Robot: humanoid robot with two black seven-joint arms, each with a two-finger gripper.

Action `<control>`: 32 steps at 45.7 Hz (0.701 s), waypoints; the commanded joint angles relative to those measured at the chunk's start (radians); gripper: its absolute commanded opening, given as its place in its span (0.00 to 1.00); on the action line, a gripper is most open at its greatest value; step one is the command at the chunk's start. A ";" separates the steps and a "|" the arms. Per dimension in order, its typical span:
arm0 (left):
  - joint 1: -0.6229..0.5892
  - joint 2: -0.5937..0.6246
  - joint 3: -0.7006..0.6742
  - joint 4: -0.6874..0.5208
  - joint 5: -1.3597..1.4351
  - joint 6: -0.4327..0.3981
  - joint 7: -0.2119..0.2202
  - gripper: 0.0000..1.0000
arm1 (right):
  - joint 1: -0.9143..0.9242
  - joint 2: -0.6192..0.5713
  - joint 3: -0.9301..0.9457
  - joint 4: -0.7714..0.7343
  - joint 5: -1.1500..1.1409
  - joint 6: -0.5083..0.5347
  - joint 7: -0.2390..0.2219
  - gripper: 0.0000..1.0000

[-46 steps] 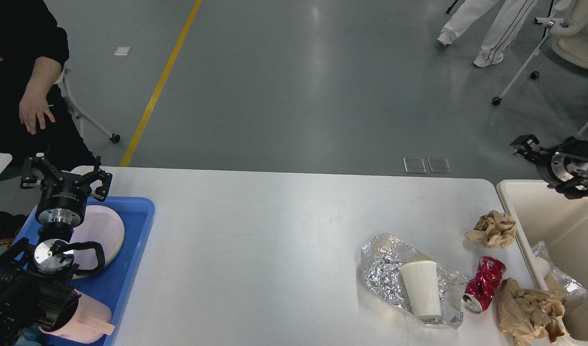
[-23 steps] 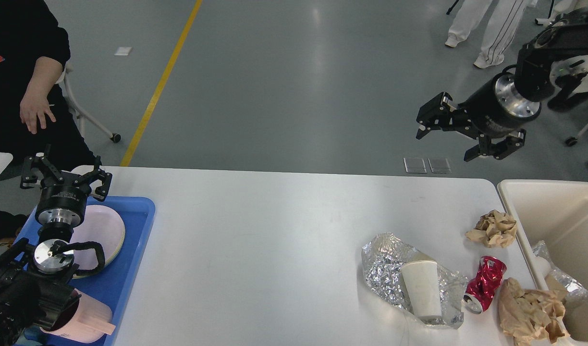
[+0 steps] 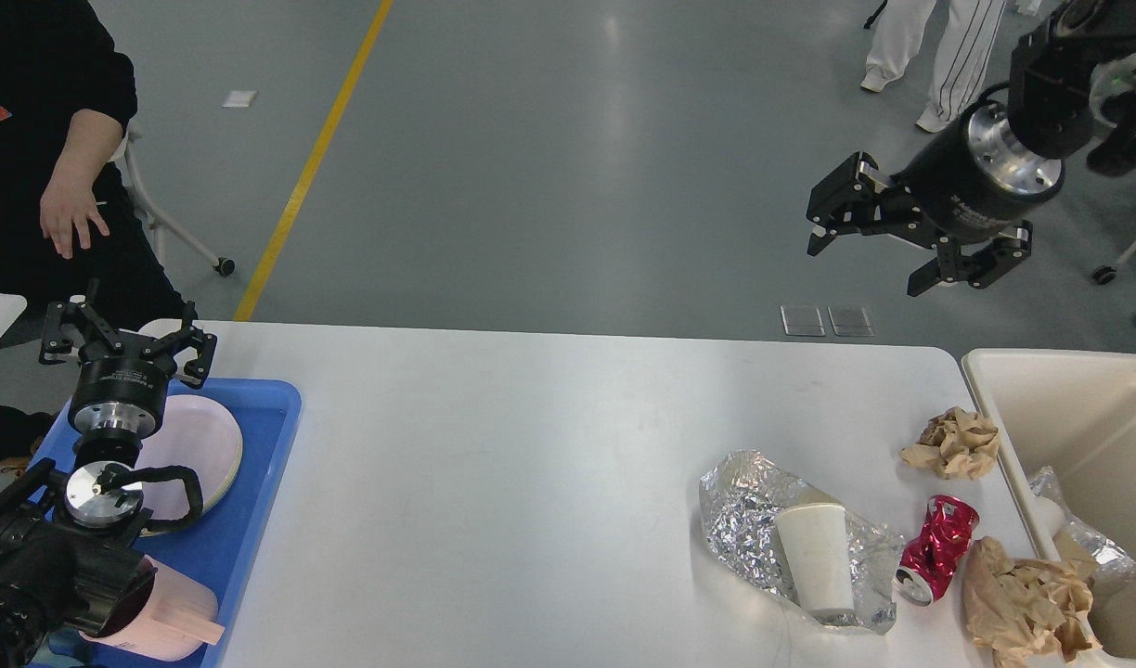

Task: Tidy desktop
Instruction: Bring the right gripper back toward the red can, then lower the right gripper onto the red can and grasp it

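The white desk stretched across the lower part of the room, with the robot's arms at either end of it. Its left hand hung over the far end of a blue tray at the desk's left edge, fingers spread wide and holding nothing. Under that arm a pale plate lay in the tray, and a pink cup lay on its side nearer the robot. The right hand was raised high, beyond the desk's far right corner and above the grey floor, its fingers apart and empty. On the right part of the desk the rubbish lay close together: a crumpled sheet of foil with a white paper cup lying on it, a crushed red can just beside the foil, a ball of brown paper further back, and a larger wad of brown paper at the desk's right edge, against a cream bin. Some foil already lay inside the bin. A person in black sat beyond the left corner
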 commanded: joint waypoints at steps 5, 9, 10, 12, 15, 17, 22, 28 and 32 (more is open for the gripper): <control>0.000 0.000 0.000 0.000 0.000 0.000 0.000 0.96 | -0.243 -0.033 -0.010 -0.030 0.005 -0.082 0.000 1.00; 0.000 -0.001 0.000 0.000 0.000 0.000 0.000 0.96 | -0.320 -0.065 0.005 -0.036 0.012 -0.096 0.000 1.00; 0.000 0.000 0.000 0.000 0.000 0.000 0.000 0.96 | -0.336 -0.067 0.008 -0.041 0.012 -0.100 0.000 1.00; 0.000 0.000 0.000 0.000 0.000 0.000 0.000 0.96 | -0.375 -0.070 0.018 -0.048 0.012 -0.117 0.000 1.00; 0.000 0.000 0.000 0.000 0.000 0.000 0.000 0.96 | -0.437 -0.072 0.022 -0.058 0.012 -0.159 0.000 1.00; 0.000 0.000 0.000 0.000 0.000 0.000 0.000 0.96 | -0.475 -0.072 0.024 -0.064 0.010 -0.186 -0.001 1.00; 0.000 -0.001 0.000 0.000 0.000 0.000 0.000 0.96 | -0.546 -0.070 0.024 -0.078 0.010 -0.231 0.000 1.00; 0.000 0.000 0.000 0.000 0.000 0.000 0.000 0.96 | -0.609 -0.064 0.025 -0.093 0.012 -0.303 0.000 1.00; 0.000 0.000 0.000 0.000 0.000 0.000 0.000 0.96 | -0.647 -0.064 0.025 -0.095 0.012 -0.373 0.000 1.00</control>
